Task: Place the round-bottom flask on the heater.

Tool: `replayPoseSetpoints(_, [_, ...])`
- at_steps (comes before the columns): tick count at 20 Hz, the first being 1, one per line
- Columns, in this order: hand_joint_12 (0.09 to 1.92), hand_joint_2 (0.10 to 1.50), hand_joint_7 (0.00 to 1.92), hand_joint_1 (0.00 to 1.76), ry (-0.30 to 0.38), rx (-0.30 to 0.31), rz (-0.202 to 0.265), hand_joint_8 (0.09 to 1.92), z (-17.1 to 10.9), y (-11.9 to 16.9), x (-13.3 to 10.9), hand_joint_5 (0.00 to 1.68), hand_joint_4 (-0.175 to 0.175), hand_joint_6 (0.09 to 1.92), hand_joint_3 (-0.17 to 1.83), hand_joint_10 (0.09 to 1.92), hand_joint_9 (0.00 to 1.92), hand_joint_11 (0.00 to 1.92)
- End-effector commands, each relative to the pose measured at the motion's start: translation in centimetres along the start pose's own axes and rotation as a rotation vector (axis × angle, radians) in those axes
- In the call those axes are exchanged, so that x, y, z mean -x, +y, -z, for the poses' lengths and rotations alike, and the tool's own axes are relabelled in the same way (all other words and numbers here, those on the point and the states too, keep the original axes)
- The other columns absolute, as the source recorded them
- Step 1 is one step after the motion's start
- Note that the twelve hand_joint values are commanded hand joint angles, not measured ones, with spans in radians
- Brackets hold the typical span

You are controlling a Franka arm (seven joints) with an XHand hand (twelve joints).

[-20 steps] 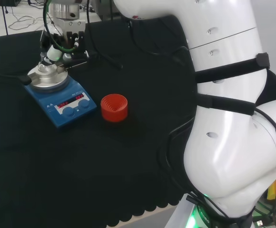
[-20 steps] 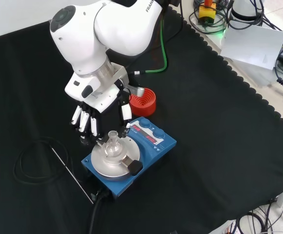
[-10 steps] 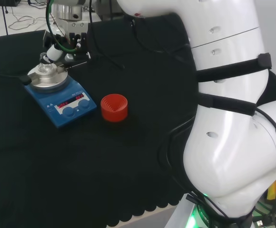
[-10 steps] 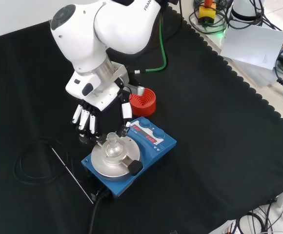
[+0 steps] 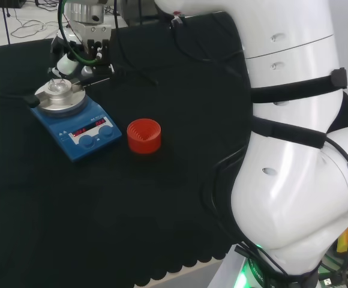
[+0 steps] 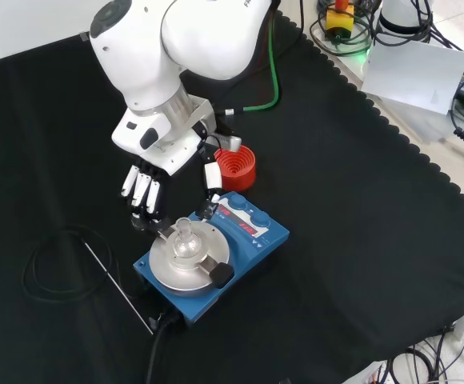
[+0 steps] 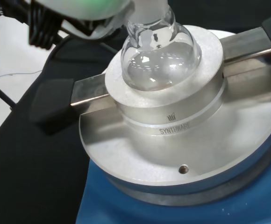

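The flask (image 6: 186,240) is sitting upright in the round metal block on the heater (image 6: 216,256), which cradles its curved bottom so it stands unaided, while the hand (image 6: 146,190) is hovering just beside it, fingers (image 6: 140,189) partly bent and holding nothing.

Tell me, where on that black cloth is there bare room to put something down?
In the front view, the cloth right of the blue heater lies bare. It is crowded around the heater: the hand, red ring stand and a coiled cable.
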State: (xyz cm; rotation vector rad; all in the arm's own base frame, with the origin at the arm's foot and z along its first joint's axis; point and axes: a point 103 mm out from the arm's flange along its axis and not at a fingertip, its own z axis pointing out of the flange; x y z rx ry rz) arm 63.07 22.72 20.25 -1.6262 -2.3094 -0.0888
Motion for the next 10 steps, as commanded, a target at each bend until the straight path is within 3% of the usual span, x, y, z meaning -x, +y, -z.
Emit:
replayPoseSetpoints(1, [1.33,0.6,0.37,0.86,-0.014,0.029,0.002,0.69,1.7,-1.4,-0.5,0.67,-0.049,0.79,0.57,0.63,0.68,0.4])
replayPoseSetpoints(10, [1.34,0.61,0.36,0.85,-0.035,0.081,-0.054,0.69,4.9,-7.4,-0.7,0.66,-0.047,0.78,0.56,0.63,0.67,0.4])
